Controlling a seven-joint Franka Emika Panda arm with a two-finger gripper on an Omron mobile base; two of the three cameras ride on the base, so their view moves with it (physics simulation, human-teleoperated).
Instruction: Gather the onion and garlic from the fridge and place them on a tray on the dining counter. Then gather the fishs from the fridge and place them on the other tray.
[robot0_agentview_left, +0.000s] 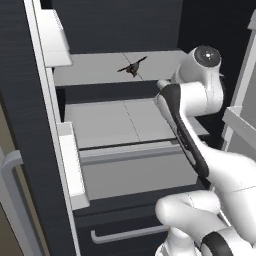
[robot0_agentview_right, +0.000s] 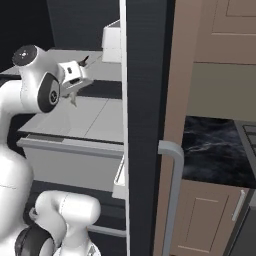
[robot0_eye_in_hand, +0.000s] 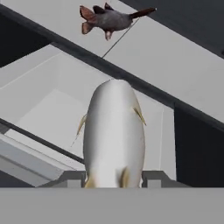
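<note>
A pale silver fish stands between my fingers, its body pointing away from the hand, and my gripper is shut on it. The hand is inside the open fridge, just above the middle shelf. A second fish, dark with reddish fins, lies on the upper shelf beyond the hand. The onion, garlic, trays and dining counter are out of view.
The fridge door's edge with its grey bar handle stands close on the right. Door bins line the left door. A drawer with a handle sits below the shelves. A dark counter on beige cabinets lies to the right.
</note>
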